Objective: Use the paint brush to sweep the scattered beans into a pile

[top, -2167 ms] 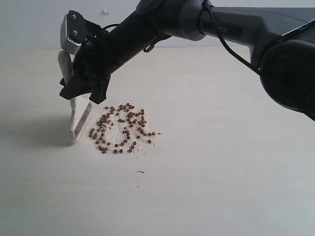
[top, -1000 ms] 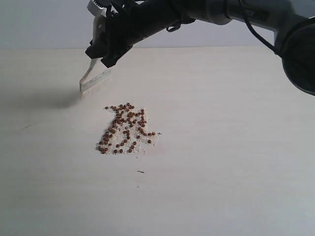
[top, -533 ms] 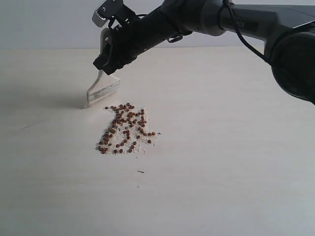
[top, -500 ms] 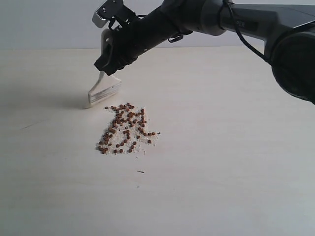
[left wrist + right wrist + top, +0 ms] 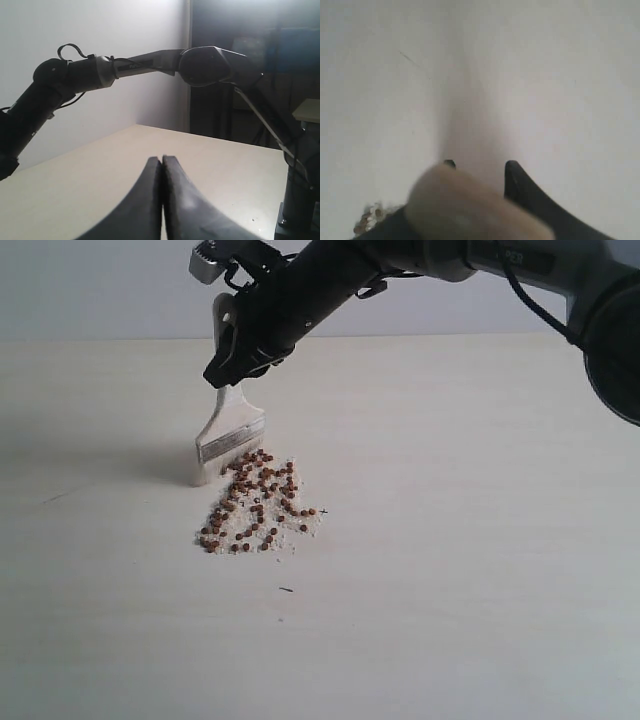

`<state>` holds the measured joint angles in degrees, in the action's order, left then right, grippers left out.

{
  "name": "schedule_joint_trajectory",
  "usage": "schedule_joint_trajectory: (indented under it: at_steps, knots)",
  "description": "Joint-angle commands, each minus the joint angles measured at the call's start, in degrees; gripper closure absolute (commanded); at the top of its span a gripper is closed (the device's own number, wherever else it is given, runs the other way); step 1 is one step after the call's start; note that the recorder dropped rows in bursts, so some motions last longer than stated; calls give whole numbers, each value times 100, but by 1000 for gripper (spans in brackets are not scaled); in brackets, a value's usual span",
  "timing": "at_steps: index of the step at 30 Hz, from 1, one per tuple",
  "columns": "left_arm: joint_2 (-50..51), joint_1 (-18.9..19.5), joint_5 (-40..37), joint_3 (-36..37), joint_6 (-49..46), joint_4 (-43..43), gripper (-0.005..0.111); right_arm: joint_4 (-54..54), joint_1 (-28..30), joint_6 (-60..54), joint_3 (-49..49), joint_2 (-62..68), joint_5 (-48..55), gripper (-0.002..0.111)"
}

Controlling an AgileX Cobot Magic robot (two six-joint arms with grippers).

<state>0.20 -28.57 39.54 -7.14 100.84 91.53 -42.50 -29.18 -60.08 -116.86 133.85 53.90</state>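
Dozens of beans (image 5: 255, 502) lie against the paint brush (image 5: 228, 435); arm lettering (image 5: 516, 256) is unreadable.

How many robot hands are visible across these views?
2. The right hand grips the brush at the edge of the beans; the left hand, shut and empty, shows only in its own wrist view.

Seemingly a robot lab: bare pale tabletop (image 5: 470, 620), blank white wall (image 5: 125, 30), jointed robot arm (image 5: 210, 65).
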Motion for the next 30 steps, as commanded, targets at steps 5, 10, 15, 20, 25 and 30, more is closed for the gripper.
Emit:
schedule_joint_trajectory:
  at_steps: [5, 10, 15, 20, 25, 30]
  knots:
    - [-20, 4, 7, 43, 10, -4, 107, 271, 31, 268, -3, -155, 277, 108]
    - [-20, 4, 7, 43, 10, -4, 107, 221, 31, 217, -3, -191, -262, 108]
    - [-20, 4, 7, 43, 10, -4, 107, 187, 31, 170, -3, -286, -611, 108]
    - [-20, 4, 7, 43, 10, -4, 107, 245, 31, 643, -3, -377, -1021, 108]
    - [-20, 4, 7, 43, 10, -4, 107, 1187, 31, 2126, -3, -386, -1419, 108]
    - [-20, 4, 7, 43, 10, -4, 107, 2883, 31, 3950, -3, -386, -1304, 108]
